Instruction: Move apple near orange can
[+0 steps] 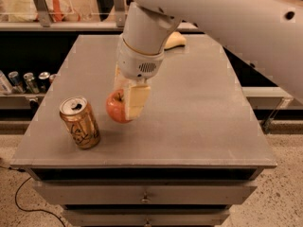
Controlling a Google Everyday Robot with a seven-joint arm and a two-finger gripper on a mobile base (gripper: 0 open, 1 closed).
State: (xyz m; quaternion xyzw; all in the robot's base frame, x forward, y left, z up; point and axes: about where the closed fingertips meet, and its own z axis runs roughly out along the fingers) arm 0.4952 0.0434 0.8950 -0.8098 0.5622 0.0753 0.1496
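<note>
Gripper [126, 103]: my fingers clamped on apple [115, 109], pointing down over table's front-left.
Apple: near can [79, 123], to its right, w/ a gap.
Table [199, 108]: grey top, sponge [174, 40] at back edge.
Room: small cans [23, 82] on left shelf.

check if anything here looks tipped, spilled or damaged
Nothing stands out. The orange can stands upright on the table; the gripper, beside it, holds the apple in its jaws; a sponge lies at the far edge.

Unreadable scribbled lettering on orange can [79, 123]
</note>
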